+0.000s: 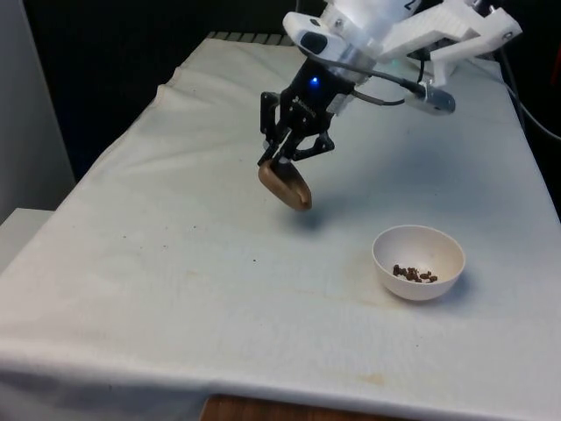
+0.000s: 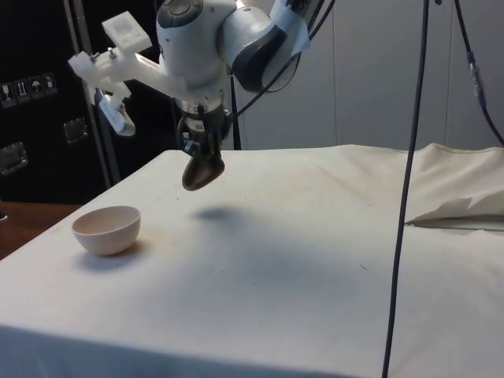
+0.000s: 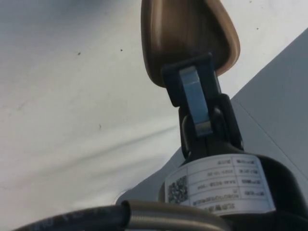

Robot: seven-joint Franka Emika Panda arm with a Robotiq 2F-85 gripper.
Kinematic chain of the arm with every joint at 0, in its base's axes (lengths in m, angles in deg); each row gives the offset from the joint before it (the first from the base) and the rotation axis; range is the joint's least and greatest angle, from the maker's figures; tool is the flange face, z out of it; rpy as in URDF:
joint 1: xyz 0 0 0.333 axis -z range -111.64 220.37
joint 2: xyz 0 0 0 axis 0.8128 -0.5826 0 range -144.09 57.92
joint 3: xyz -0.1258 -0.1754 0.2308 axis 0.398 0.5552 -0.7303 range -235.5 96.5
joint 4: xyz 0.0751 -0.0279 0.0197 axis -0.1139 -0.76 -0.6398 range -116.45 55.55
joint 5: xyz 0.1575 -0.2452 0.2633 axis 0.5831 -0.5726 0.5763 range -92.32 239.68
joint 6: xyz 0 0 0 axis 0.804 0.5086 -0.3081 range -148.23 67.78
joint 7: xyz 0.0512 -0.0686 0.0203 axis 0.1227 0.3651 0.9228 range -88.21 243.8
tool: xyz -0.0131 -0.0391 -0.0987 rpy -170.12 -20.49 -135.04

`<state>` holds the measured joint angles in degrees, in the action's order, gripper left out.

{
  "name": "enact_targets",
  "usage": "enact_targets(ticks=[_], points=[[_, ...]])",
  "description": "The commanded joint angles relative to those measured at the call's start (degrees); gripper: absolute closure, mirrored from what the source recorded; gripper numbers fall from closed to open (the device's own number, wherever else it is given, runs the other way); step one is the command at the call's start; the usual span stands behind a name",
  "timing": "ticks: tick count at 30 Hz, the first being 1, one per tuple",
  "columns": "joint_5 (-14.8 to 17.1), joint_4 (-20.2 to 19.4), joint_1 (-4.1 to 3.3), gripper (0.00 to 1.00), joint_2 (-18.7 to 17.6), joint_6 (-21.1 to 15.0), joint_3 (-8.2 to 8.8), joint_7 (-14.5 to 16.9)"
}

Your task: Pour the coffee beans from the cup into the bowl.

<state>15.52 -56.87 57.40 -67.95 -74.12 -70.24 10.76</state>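
- Cup [image 1: 285, 185]: brown, clamped by its rim in gripper [image 1: 279, 161], hanging tilted just below the fingers, well off the tablecloth [image 1: 175, 263].
- Bowl [image 1: 418, 261]: white, on cloth, well apart from gripper, lower and off to one side; not under the cup.
- Coffee beans [image 1: 414, 274]: a few dark ones lie in bowl bottom.
- Step, my read: pour looks done or nearly so; beans are in bowl, and I can't see into cup to tell whether any are left.
- Next calls for: if empty, right the cup, lower it to cloth beside bowl, then release. If not, carry it over bowl w/ mouth down and tip further.
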Motion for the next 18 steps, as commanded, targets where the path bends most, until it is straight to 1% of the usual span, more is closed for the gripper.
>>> enact_targets(ticks=[1,7,8,9,17,18], points=[[0.9,-0.8,0.8,0.99,0.3,-1.4,-0.34,0.9],[2.6,-2.1,0.8,0.99,0.6,-3.8,0.92,1.8],[1.8,-1.3,0.0,0.99,0.2,-2.5,1.32,0.9],[2.9,-2.3,0.8,0.99,0.7,-4.2,1.09,2.1],[5.8,-3.9,0.8,0.99,0.9,-7.1,2.75,4.1],[5.1,-3.1,0.0,0.99,0.6,-5.9,3.21,3.3]])
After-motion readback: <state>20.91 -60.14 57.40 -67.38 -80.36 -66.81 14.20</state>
